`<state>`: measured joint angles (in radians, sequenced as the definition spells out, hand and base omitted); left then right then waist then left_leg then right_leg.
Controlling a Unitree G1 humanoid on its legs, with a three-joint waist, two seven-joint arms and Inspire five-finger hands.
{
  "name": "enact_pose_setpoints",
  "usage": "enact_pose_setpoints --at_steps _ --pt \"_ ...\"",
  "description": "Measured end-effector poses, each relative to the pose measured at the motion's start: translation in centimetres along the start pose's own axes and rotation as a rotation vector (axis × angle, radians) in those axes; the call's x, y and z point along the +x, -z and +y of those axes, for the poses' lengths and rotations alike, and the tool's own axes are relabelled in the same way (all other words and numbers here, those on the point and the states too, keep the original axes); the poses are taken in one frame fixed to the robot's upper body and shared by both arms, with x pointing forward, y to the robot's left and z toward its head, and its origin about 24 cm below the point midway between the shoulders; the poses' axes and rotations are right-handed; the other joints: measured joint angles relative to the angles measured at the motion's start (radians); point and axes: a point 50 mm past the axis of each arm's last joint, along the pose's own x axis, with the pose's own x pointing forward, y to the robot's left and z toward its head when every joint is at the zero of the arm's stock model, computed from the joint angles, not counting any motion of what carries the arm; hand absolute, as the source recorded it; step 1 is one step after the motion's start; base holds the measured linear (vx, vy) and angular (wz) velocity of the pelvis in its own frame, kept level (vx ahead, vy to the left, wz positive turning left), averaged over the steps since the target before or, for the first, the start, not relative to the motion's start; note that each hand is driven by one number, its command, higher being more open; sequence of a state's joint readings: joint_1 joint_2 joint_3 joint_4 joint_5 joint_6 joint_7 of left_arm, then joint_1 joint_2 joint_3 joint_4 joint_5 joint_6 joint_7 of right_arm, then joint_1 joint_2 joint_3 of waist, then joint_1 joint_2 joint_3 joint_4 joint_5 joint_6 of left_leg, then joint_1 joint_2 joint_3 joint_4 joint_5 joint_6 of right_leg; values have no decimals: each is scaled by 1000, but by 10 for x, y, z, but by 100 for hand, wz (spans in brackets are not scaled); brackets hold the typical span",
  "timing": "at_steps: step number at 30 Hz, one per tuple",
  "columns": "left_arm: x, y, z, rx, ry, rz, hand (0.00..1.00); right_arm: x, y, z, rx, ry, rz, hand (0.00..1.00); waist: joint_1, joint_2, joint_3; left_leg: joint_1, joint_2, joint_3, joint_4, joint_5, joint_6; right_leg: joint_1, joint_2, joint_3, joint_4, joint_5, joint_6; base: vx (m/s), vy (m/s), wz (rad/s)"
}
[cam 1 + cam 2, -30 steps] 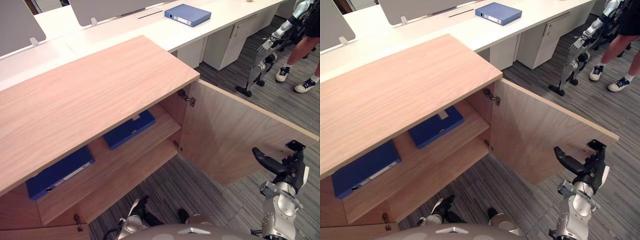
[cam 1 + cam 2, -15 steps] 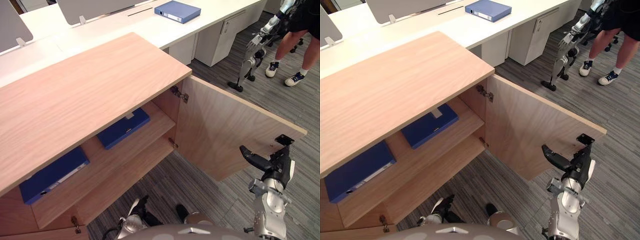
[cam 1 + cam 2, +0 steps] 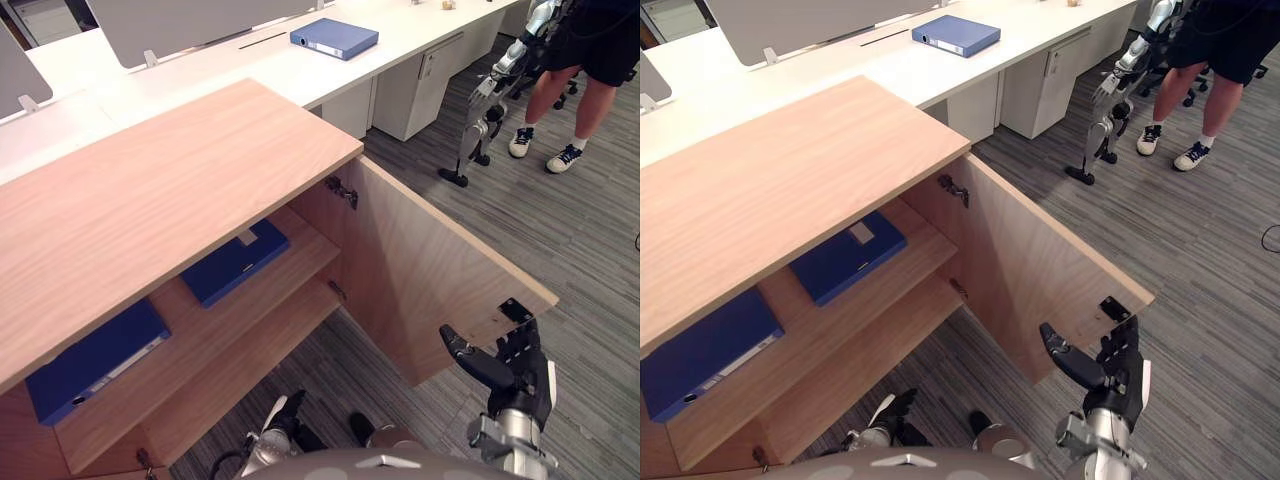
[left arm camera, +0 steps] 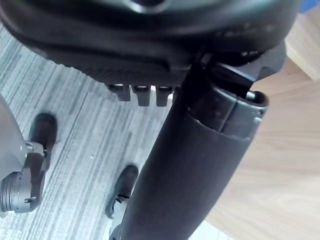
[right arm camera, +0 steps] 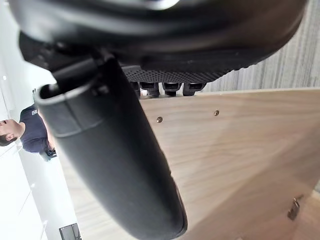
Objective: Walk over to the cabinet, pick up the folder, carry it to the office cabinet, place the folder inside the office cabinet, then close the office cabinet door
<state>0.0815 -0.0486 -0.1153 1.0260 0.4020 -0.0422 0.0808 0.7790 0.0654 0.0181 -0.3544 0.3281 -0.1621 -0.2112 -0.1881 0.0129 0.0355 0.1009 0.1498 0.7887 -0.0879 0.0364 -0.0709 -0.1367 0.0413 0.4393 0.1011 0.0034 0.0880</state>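
Observation:
The wooden office cabinet (image 3: 170, 190) stands open, its door (image 3: 420, 265) swung out to the right. On its upper shelf lie a blue folder (image 3: 235, 262) near the middle and a second blue folder (image 3: 95, 360) at the left. My right hand (image 3: 515, 375) is open, fingers straight and thumb out, at the upper free corner of the door. I cannot tell whether it touches the door. The right wrist view has the door's inner face (image 5: 240, 150) close beyond the fingers. My left hand (image 4: 190, 165) hangs open and holds nothing, low over the carpet beside the cabinet.
A third blue folder (image 3: 335, 38) lies on the long white desk (image 3: 260, 75) behind the cabinet, with grey partitions (image 3: 180, 22) beyond it. A white pedestal (image 3: 410, 95) stands under the desk. Another humanoid robot (image 3: 480, 110) and a person (image 3: 580, 60) are at the back right on striped grey carpet (image 3: 560, 220).
The whole picture has shifted as the camera moved. My right hand stays by the door's free corner, and the door has swung partly closed. The folders have not moved.

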Motion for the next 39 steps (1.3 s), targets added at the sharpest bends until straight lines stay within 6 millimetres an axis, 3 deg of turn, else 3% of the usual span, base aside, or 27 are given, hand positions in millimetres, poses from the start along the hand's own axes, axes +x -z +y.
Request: enact_pose_setpoints --at_steps 4,9,12,16,19,23,28,34,39 --pt "0 0 -3 63 18 -9 100 -21 5 4 2 -77 80 100 -2 -20 -3 -2 8 0 17 -1 0 0 2 0 6 3 5 -7 -84 -1" --pt "-2 8 2 157 41 -1 100 -30 11 3 -76 -208 151 100 -7 -60 0 -4 13 -14 30 -1 0 -1 0 -16 20 3 5 -37 -92 7" --pt "2 4 15 228 46 -24 100 -35 12 -1 -168 -353 208 100 -10 -90 1 -13 -7 -70 6 1 -3 -6 -8 -31 20 3 5 -42 -67 15" --pt "2 17 76 374 -1 43 100 -36 14 8 -224 -645 272 100 -15 -129 5 -32 -18 -125 -6 12 -7 -21 -7 -36 18 11 9 -36 -64 -15" --pt "-3 25 101 408 -40 77 100 -35 10 14 -198 -784 300 100 -16 -139 4 -43 -30 -164 -7 12 -7 -22 -18 -49 17 11 8 20 -38 22" --pt "-5 29 109 400 -52 90 100 -27 2 19 -201 -882 291 100 -7 -144 12 -47 -51 -192 -7 27 13 -22 -37 -59 17 18 -2 69 16 18" --pt "-7 29 113 401 -60 82 100 -7 -12 44 -182 -968 163 100 5 -183 16 -67 -70 -229 -7 23 31 -18 -64 -88 5 21 -7 87 34 19" --pt "-8 25 111 349 -82 50 100 12 0 70 -220 -976 104 100 32 -183 20 -104 -86 -285 -7 26 59 -18 -90 -139 -14 17 -8 90 30 29" --pt "-8 26 111 209 -138 42 100 48 6 74 -333 -835 44 100 71 -146 45 -137 -102 -350 -7 33 72 -16 -104 -203 -20 2 -8 66 28 39"
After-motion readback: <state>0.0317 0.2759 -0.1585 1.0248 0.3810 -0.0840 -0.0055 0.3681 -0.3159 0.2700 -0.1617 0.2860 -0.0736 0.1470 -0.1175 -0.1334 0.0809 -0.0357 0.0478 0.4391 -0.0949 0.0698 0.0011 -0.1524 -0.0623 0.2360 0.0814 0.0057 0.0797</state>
